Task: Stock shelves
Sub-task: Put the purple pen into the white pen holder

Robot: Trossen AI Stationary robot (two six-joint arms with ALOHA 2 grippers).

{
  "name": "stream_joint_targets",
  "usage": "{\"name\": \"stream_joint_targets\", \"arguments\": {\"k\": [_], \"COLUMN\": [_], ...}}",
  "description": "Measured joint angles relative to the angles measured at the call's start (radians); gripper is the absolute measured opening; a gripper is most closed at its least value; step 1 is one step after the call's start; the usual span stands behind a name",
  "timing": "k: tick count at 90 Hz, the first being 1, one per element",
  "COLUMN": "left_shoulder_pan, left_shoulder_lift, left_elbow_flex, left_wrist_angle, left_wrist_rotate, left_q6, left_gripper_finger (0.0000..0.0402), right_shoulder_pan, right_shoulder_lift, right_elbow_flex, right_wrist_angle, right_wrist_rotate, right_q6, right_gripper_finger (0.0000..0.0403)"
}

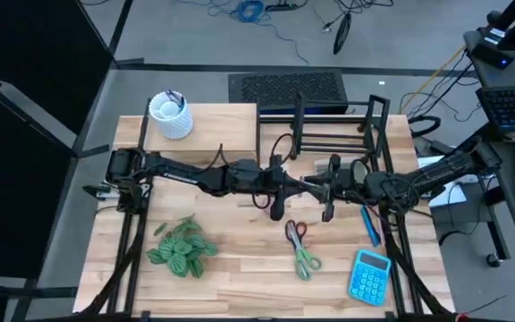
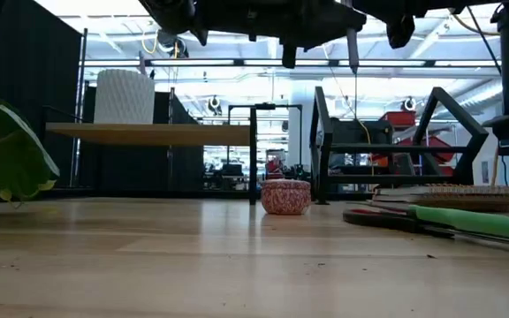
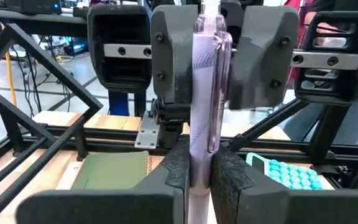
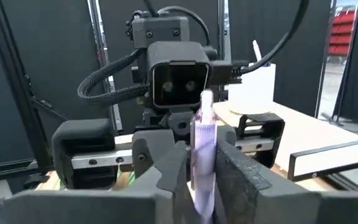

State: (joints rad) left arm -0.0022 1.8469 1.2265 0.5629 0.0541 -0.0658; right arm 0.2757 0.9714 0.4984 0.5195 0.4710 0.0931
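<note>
A pale lilac pen hangs upright above the middle of the table, between my two grippers, which face each other. My left gripper is shut on one end and my right gripper on the other. The pale-wood shelf stands at the back left with a white cup on its top. The black wire rack stands at the back right on the table. My left gripper pinches the pen's near end between its two fingers, coming level from the table's left, fingers across the pen. The pen is lifted clear of the table. My right gripper pinches the pen's other end between its two fingers, coming level from the table's right, fingers across the pen. The pen stays upright between the two holds.
On the table's near half lie a leafy plant sprig, scissors, a blue calculator and a blue pen. A green notebook lies under the grippers, and a small pink bowl stands near the rack.
</note>
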Motion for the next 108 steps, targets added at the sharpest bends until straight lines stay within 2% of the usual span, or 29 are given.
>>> {"name": "stream_joint_targets", "arguments": {"k": [18,30,41,68,108], "left_shoulder_pan": [0.001,0.005,0.004,0.004,0.003], "left_shoulder_lift": [-0.001,-0.035,-0.074,-0.185,-0.317], "left_elbow_flex": [0.0,-0.001,-0.001,-0.001,-0.001], "left_wrist_angle": [-0.012,-0.07,-0.166,-0.382,-0.565], "left_wrist_rotate": [-0.011,-0.079,-0.13,-0.238,-0.329], "left_q6": [0.003,0.037,0.069,0.116,0.151], "left_gripper_finger": [0.0015,0.0015,0.0015,0.0015,0.0015], "right_shoulder_pan": [0.02,0.021,0.032,0.081,0.086], "right_shoulder_lift": [-0.015,-0.062,-0.129,-0.243,-0.191], "right_elbow_flex": [0.0,0.0,0.0,0.0,0.0], "right_wrist_angle": [-0.027,-0.115,-0.218,-0.439,-0.695], "right_wrist_rotate": [0.0,-0.005,-0.006,-0.002,0.0], "right_q6": [-0.013,-0.017,-0.003,0.068,0.266], "right_gripper_finger": [0.0152,0.0192,0.0213,0.0214,0.0213]}}
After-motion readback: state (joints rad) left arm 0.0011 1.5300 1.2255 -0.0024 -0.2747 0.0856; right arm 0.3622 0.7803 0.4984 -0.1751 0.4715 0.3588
